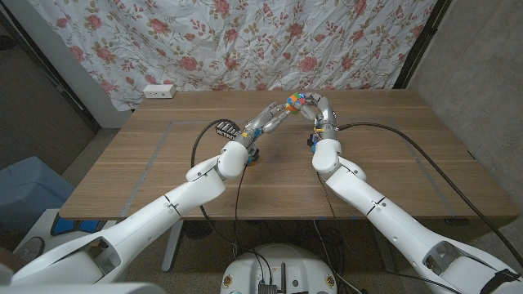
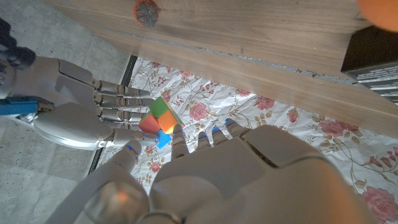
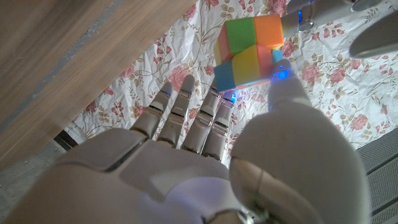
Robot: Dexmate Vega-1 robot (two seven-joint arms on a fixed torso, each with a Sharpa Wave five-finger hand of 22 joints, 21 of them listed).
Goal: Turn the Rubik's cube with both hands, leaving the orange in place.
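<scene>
At about nine o'clock on the wooden table (image 1: 147,171), nothing but bare wood is seen; one white power strip (image 1: 158,91) lies at the far edge toward eleven o'clock, against the flowered curtain (image 1: 245,41). One small black box (image 1: 226,129) is seen just left of the table's middle, close beside the left arm.

The left hand (image 1: 274,117) is raised above the table toward twelve o'clock, its fingers (image 2: 205,138) reaching to the one Rubik's cube (image 1: 293,103), which is held up off the wood by the right hand. In the left wrist view the cube (image 2: 160,119) is seen held by the right hand, the left fingertips just beside it, with green, orange, red and blue faces shown.

The right hand (image 1: 320,112) is met just to the right of the cube, at about one o'clock; its thumb tip (image 3: 281,78) is pressed against the cube's lower corner (image 3: 249,53), while its other fingers (image 3: 186,112) are bent toward it.

One orange (image 2: 380,12) is glimpsed, blurred, at the corner of the left wrist view, on the table near the black box (image 2: 372,59).
</scene>
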